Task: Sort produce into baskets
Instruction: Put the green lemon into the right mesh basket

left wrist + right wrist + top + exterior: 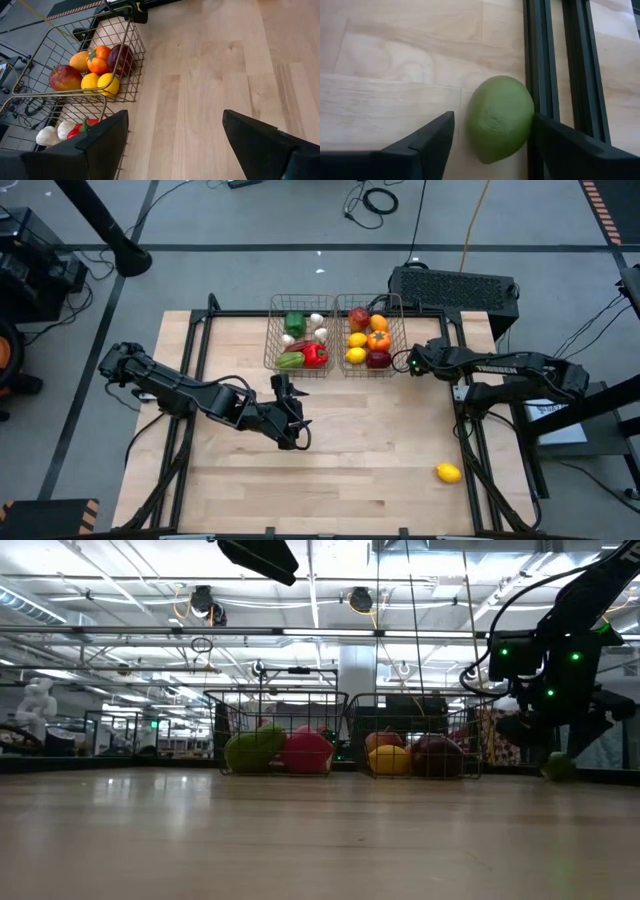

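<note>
between right gripper (492,145) fingers: green lime (500,119).

"TROSSEN" (white) on right arm (520,368)

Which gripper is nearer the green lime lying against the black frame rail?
Right. The right gripper straddles the green lime, one finger on either side. The left gripper hangs open over mid-table, far across from it.

Ceiling strip lights (300,632) glare brightly in the low view; the wooden table (360,430) is evenly lit (soft shadows only), its near surface blurred there.
</note>
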